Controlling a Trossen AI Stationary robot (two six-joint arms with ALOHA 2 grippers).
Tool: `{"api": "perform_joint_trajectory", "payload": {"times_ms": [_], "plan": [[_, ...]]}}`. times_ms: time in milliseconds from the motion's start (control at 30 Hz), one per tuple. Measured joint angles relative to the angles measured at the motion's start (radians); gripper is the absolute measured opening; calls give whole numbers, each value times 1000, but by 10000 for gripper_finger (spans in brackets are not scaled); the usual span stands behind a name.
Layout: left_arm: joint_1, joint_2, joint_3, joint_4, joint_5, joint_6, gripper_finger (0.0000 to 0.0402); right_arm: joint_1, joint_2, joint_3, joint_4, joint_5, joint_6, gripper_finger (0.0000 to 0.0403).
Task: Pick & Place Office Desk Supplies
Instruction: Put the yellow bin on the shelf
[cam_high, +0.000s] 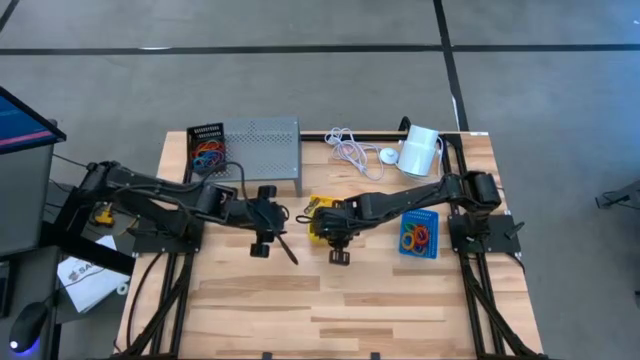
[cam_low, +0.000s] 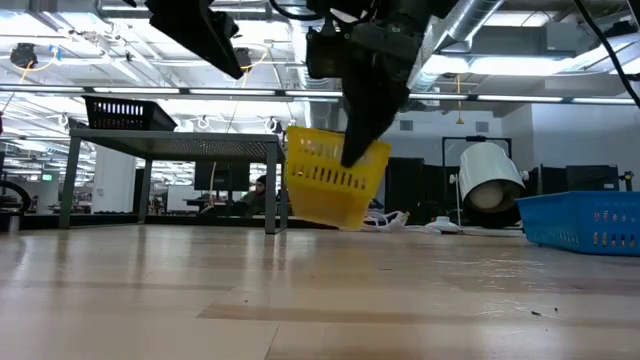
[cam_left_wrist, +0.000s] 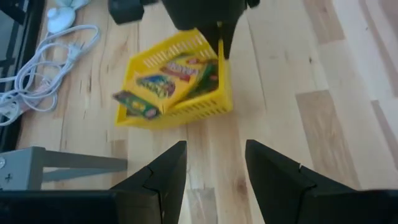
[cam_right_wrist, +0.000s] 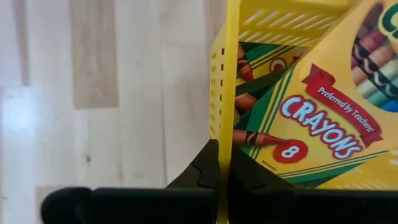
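1. While the right gripper (cam_low: 352, 155) pinches one wall of the yellow bin (cam_low: 333, 180), its jaws pressed tight on the thin plastic, the bin hangs tilted above the counter (cam_low: 300, 300)
2. Crayon boxes (cam_left_wrist: 163, 84) lie loose inside, one poking over the low rim; more tilt could spill them
3. A grip on a single wall looks weak: a jerk might let the bin twist or slip free
4. The left gripper (cam_left_wrist: 214, 168) hovers just beside, jaws spread and holding nothing; a swing could knock the bin against it
5. The blue bin (cam_high: 419, 234) and black bin (cam_high: 207, 152) hold rubber bands, well apart
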Motion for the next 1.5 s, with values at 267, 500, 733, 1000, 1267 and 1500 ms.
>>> {"api": "perform_joint_trajectory", "payload": {"times_ms": [267,500,733,1000,1267,1500], "plan": [[0,-17,0,0,3,-24,159,13,22,0,69,-36,1,0],[0,-23,0,1,3,-24,159,10,91,5,171,-92,0,0],[0,-25,0,-8,2,-24,159,11,119,6,232,-116,-2,0],[0,-25,0,-9,2,-24,159,16,117,6,241,-152,0,9],[0,-25,0,-9,2,-24,159,26,117,5,247,-154,21,62],[0,-25,0,-10,3,-25,159,24,117,5,254,-148,15,95]]}}
